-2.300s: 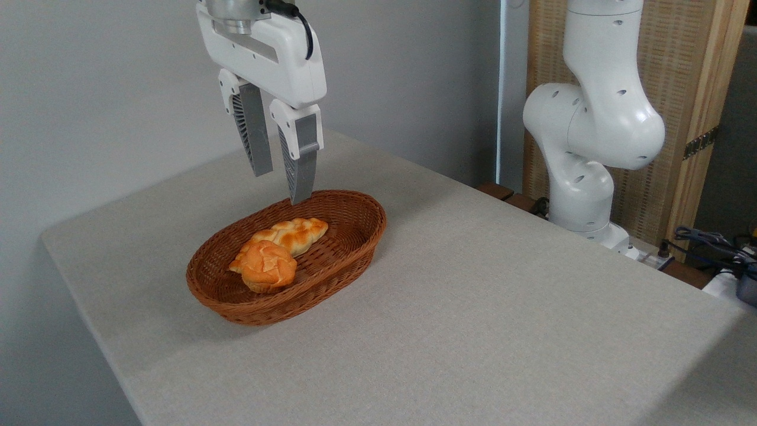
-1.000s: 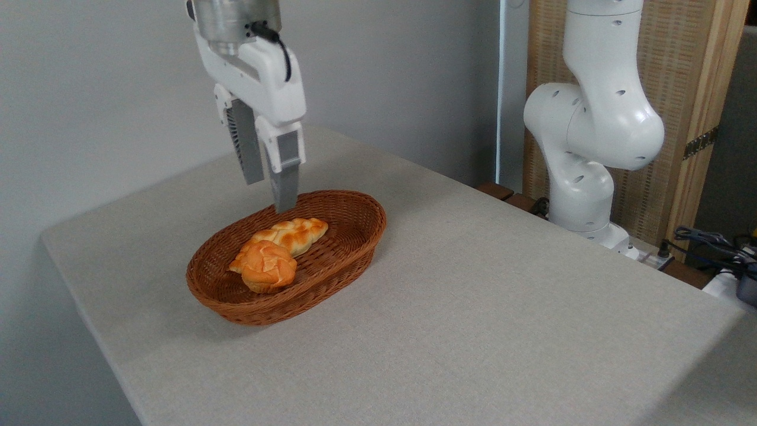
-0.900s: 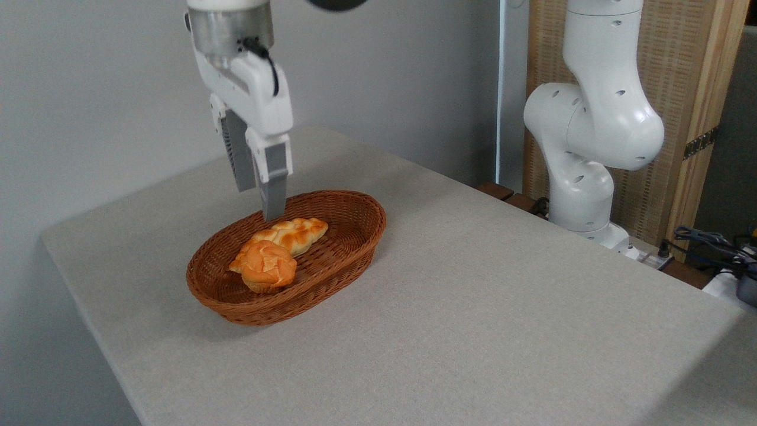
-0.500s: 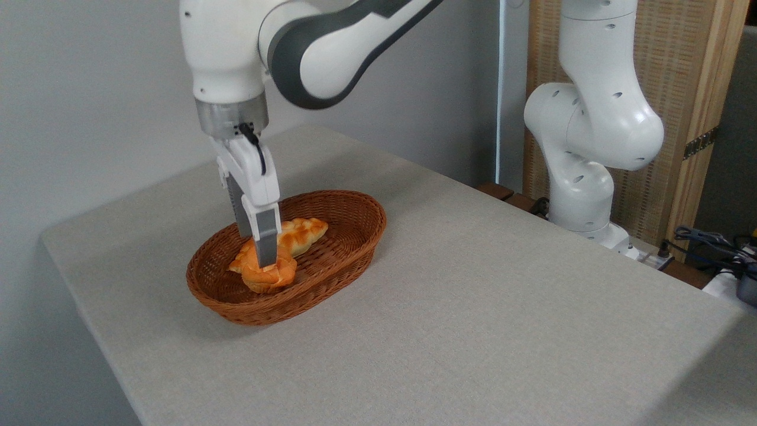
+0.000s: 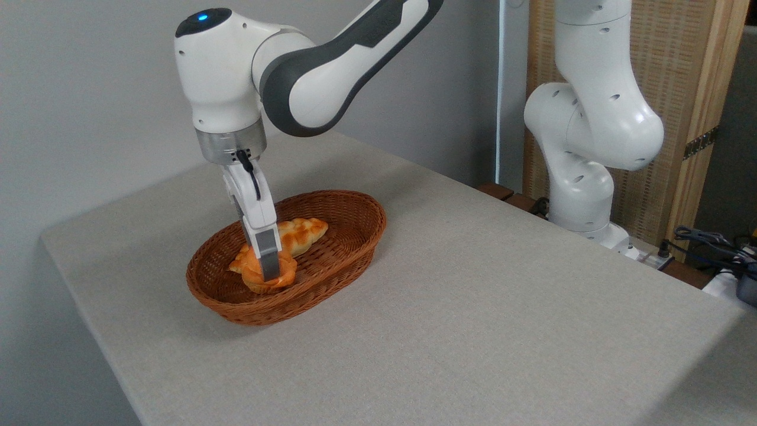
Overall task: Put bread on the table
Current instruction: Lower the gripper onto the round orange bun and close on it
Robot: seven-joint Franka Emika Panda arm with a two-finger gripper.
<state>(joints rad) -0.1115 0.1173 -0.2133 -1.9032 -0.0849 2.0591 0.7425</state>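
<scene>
No writing or brand can be read. The small round orange-golden bread (image 5: 288, 272) with cracked top lies in the oval brown wicker basket (image 5: 331, 260), near the left edge of the light grey speckled table (image 5: 473, 307). The white two-finger gripper (image 5: 267, 269) is down on it; whether it pinches, I cannot tell.

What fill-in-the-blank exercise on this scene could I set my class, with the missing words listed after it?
1. The bun lies inside the ____.
2. The gripper reaches down onto the ____.
3. The loaf in the basket is long and ____.
4. The table is grey-beige; the basket is ____.

Missing words: basket; bun; braided; brown
</scene>
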